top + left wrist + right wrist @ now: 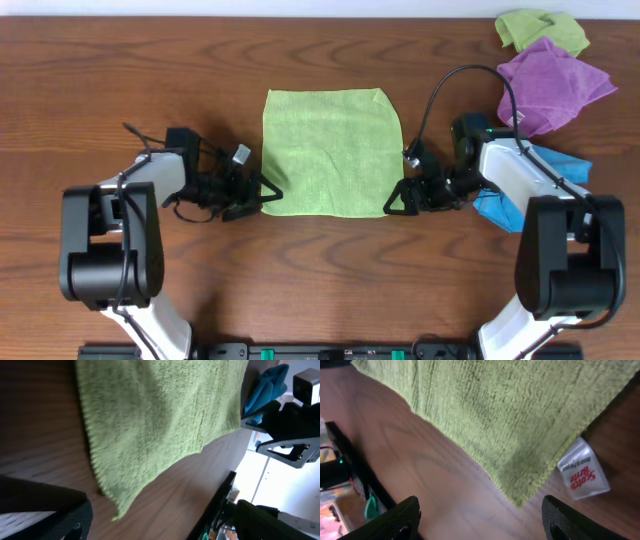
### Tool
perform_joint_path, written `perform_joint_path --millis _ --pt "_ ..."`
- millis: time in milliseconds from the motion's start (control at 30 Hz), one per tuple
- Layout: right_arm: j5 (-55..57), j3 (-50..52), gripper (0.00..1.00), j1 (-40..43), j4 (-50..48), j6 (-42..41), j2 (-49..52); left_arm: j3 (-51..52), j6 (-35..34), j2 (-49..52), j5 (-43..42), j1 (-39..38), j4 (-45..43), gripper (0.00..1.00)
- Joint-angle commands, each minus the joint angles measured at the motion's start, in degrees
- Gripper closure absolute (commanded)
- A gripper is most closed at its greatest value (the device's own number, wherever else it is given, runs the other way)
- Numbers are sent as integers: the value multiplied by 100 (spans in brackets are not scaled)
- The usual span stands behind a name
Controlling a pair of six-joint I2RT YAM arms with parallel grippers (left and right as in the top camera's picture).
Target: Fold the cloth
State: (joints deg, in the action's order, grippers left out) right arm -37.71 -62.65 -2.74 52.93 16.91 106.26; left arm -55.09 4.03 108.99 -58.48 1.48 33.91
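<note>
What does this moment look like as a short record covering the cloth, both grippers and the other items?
cloth: lime-green, spread flat on the table, unfolded
tag: white, at the cloth's near-right corner
left gripper: open, at the near-left corner
right gripper: open, at the near-right corner
others: purple cloth, second green cloth, blue cloth, all far right
fold: not yet begun

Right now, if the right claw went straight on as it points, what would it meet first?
Probably the near corner of the cloth, by the white tag; the open right claw faces it, though height is unclear.
</note>
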Motion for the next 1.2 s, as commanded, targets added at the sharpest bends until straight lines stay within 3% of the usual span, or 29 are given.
perform_joint_path --millis 0,500,733,800,967,1067,1100,1167 --pt "-109 164 21 20 -144 -214 -17 61 -302 7 282 -157 -33 8" --pt "-114 396 22 -48 -1001 -758 125 63 -358 9 363 -238 -11 12" --pt "-138 396 33 -146 -1204 -964 286 74 -592 11 490 -238 -11 24" --pt "-138 396 41 -146 -1202 -968 286 107 -616 17 507 -238 -39 28" --pt "-140 396 73 -146 -1180 -1176 286 162 -964 81 507 -236 -190 58" --pt "-179 393 94 -146 -1115 -1257 286 162 -1217 109 507 -236 -310 84" --pt "-177 393 98 -146 -1110 -1316 286 162 -1276 109 507 -236 -348 92" --pt "-190 393 98 -146 -1104 -1460 284 162 -1401 109 507 -236 -442 94"
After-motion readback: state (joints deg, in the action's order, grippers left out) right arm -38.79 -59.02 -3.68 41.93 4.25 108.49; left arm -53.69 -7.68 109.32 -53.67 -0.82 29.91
